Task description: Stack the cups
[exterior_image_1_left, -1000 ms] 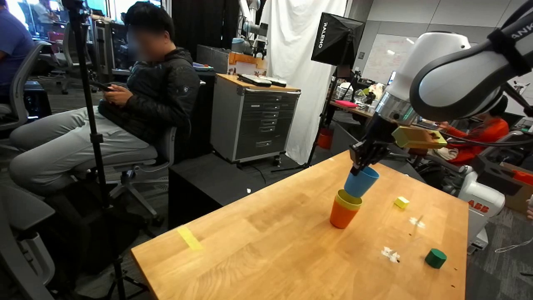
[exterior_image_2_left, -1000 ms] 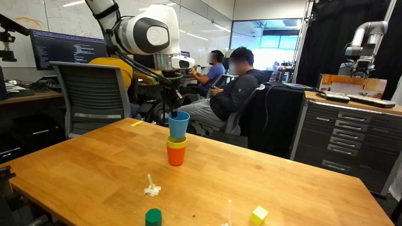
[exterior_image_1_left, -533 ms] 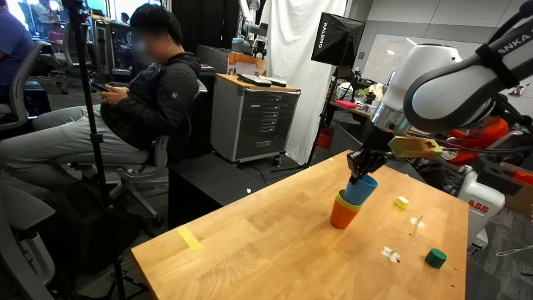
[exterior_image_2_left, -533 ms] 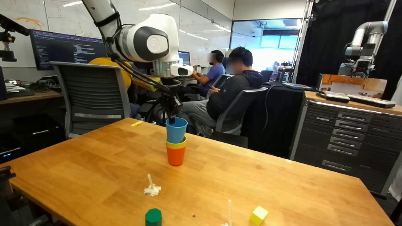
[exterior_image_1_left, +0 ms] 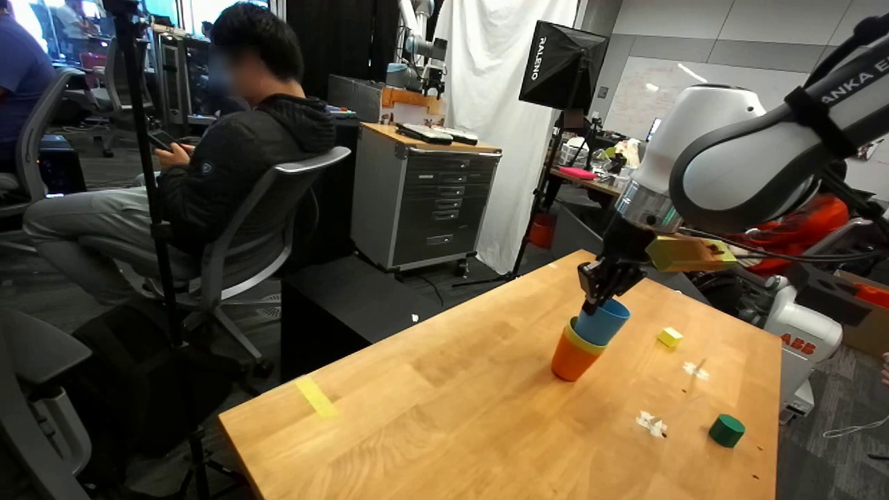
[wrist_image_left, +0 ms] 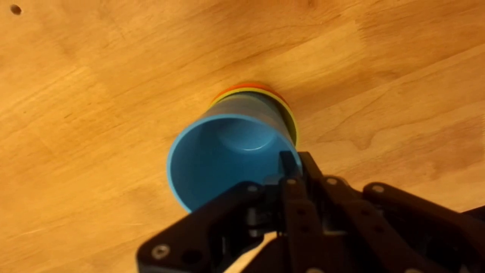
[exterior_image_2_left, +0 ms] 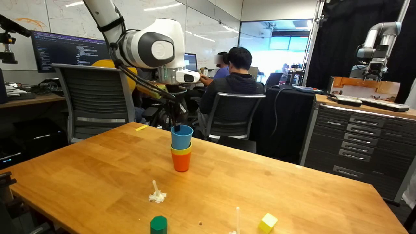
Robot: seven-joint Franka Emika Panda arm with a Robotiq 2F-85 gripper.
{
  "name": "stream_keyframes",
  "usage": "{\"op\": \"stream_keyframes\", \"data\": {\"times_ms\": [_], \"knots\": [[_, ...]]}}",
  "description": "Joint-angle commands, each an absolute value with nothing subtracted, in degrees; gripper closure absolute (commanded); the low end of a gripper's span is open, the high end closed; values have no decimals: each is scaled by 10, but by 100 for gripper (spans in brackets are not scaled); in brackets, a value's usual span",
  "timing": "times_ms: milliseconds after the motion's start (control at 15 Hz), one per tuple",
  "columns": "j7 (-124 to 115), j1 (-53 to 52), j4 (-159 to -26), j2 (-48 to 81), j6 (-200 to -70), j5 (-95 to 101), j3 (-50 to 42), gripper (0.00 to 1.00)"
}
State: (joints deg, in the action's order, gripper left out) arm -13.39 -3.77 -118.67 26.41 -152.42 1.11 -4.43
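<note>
The wooden table (exterior_image_2_left: 97, 169) spreads around the red-orange cup (exterior_image_2_left: 181, 162), which stands directly on it. The white robot arm (exterior_image_2_left: 156, 48) extends over that cup in both exterior views. At its end, above the red-orange cup, the black gripper (wrist_image_left: 298, 161) pinches the wall of the blue cup (exterior_image_2_left: 181, 142), one finger inside it and one outside. The blue cup is mouth up over the red-orange cup, its lower part inside the yellow cup (exterior_image_2_left: 181, 151); its base is hidden. The yellow cup is nested in the red-orange cup, its rim band showing. In an exterior view the dark green block (exterior_image_2_left: 159, 225) lies left of the red-orange cup and the yellow block (exterior_image_2_left: 268, 223) right of it, both on the camera side and well apart from it. A thin pale stick (exterior_image_2_left: 155, 186) stands in a white patch (exterior_image_2_left: 158, 197), closer to that cup than the dark green block.
</note>
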Motion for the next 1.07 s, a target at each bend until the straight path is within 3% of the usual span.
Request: {"op": "stream_keyframes", "data": {"times_ms": [0, 933, 1000], "knots": [[-136, -46, -1188, 276, -1546, 33, -57, 98], [-134, -49, -1174, 313, -1601, 31, -56, 98], [-134, -50, -1175, 313, -1601, 31, -56, 93]]}}
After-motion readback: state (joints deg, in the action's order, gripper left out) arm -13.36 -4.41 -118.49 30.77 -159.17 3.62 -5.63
